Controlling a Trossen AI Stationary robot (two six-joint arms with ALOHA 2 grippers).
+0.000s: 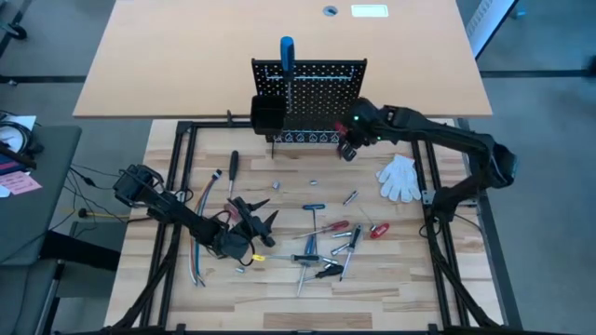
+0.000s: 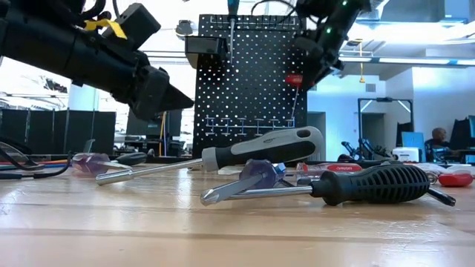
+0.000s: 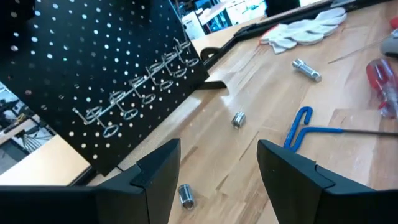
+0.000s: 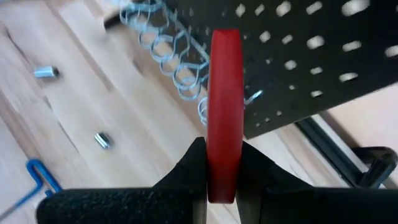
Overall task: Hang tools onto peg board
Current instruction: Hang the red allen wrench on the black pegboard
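The black peg board [image 1: 312, 98] stands at the table's far middle, with a black bin [image 1: 267, 114] at its left and a blue-handled screwdriver [image 1: 287, 51] standing in its top. My right gripper [image 1: 349, 147] is in front of the board's right part, shut on a red-handled screwdriver [image 4: 225, 93]. My left gripper [image 1: 253, 223] is open and empty, low over the table's left middle, and it also shows in the left wrist view [image 3: 217, 168]. Other tools lie on the table: a black-handled screwdriver [image 1: 234, 167], a blue hex key [image 1: 314, 207] and a red-handled screwdriver [image 1: 332, 226]. My right gripper pinches the screwdriver's red handle [image 4: 225, 168] between its two fingers. The handle runs along the fingers and sticks out past their tips toward the board. In the low view the handle [image 2: 295, 79] is clear of the table, with the thin shaft [image 2: 294, 104] pointing down before the board.
A row of wire rings [image 4: 177, 56] runs along the board's lower part. A white glove [image 1: 399, 177] lies right of the board. Loose cables [image 1: 200, 244] lie at the left. Small silver bits [image 3: 239, 119] and more tools [image 1: 326, 256] are scattered over the table's middle.
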